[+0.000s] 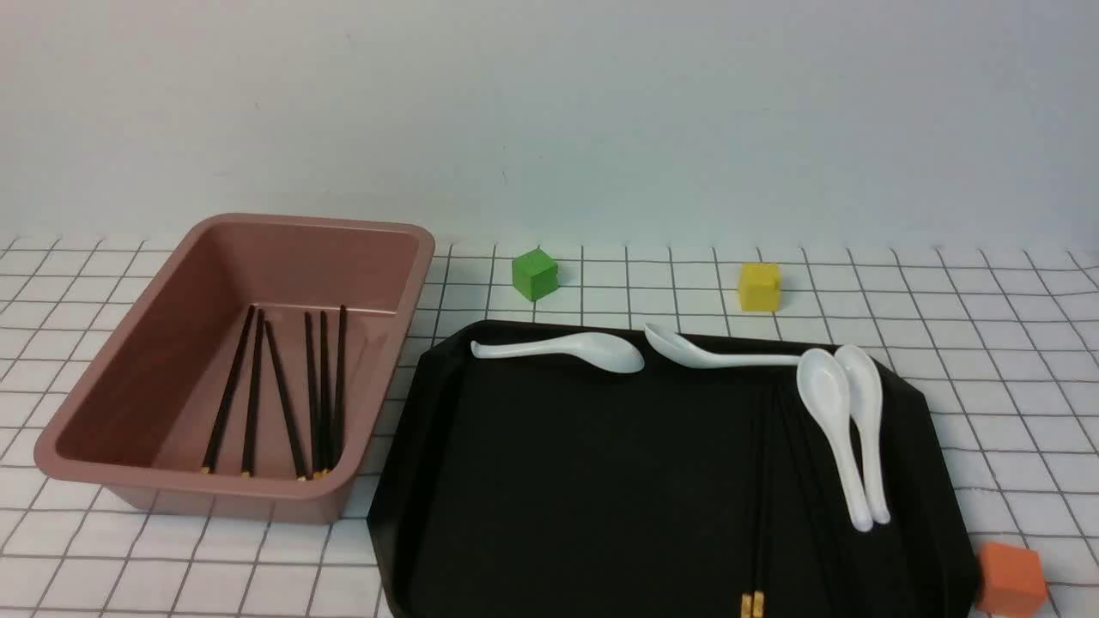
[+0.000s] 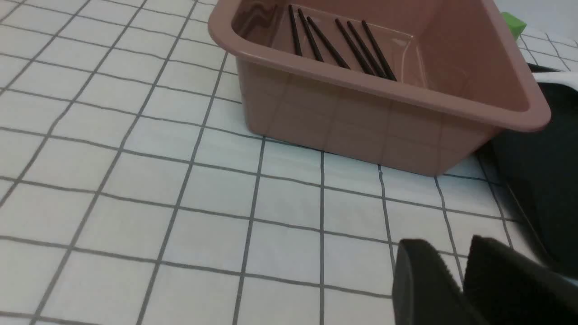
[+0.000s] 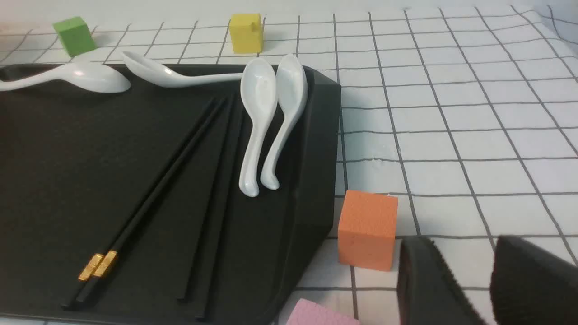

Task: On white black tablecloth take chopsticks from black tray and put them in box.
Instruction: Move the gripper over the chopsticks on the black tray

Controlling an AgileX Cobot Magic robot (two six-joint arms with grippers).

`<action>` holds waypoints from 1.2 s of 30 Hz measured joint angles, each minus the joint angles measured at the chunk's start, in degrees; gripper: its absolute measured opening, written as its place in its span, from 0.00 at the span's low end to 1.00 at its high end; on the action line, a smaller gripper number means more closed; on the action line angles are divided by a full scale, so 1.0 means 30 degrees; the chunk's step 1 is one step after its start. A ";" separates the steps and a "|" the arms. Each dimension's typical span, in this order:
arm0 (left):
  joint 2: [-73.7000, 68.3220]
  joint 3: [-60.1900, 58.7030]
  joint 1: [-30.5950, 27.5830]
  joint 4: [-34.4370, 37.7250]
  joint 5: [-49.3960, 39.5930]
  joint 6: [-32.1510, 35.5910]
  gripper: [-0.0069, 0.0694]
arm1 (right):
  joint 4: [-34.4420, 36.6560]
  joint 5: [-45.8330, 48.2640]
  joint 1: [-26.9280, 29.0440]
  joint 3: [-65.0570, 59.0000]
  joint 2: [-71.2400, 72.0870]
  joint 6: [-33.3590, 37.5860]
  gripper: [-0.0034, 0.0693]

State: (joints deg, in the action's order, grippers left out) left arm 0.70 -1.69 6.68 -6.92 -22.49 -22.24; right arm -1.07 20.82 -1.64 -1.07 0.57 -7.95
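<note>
On the tablecloth (image 1: 987, 343), the pink-brown box (image 1: 129, 360) stands on the left with several black chopsticks (image 1: 283, 395) lying in it; they also show in the left wrist view (image 2: 343, 45). The black tray (image 1: 558, 481) lies to its right. A pair of chopsticks (image 3: 97, 266) with gold ends lies on the tray, seen in the front view (image 1: 753, 605) at the bottom edge. Two more dark sticks (image 3: 212, 203) lie beside them. My left gripper (image 2: 445, 243) hangs empty over the cloth near the box (image 2: 361, 122), its jaws partly open. My right gripper (image 3: 460, 241) is open and empty beside the tray (image 3: 67, 158).
Several white spoons (image 1: 850, 429) lie on the tray's far and right parts. A green cube (image 1: 535, 274) and a yellow cube (image 1: 760, 286) stand behind the tray. An orange cube (image 3: 366, 229) sits by the tray's near right corner, a pink block (image 3: 316, 316) below it.
</note>
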 joint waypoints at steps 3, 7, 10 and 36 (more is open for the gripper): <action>0.0000 0.0000 0.0000 0.0000 0.0000 0.0000 0.32 | 0.0000 0.0000 0.0000 0.0000 0.0000 0.0000 0.38; 0.0000 0.0000 0.0000 0.0000 0.0000 0.0000 0.32 | 0.0000 0.0000 0.0000 0.0000 0.0000 0.0000 0.38; 0.0000 0.0000 0.0000 0.0000 0.0000 0.0000 0.32 | 0.0000 0.0000 0.0000 0.0000 0.0000 0.0000 0.38; 0.0000 0.0000 0.0000 0.0000 0.0000 0.0000 0.36 | -0.0453 -0.0018 0.0000 0.0000 0.0000 0.0000 0.38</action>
State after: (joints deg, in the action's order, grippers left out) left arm 0.70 -1.69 6.68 -6.92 -22.49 -22.24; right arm -2.43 20.76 -1.64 -1.07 0.57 -7.95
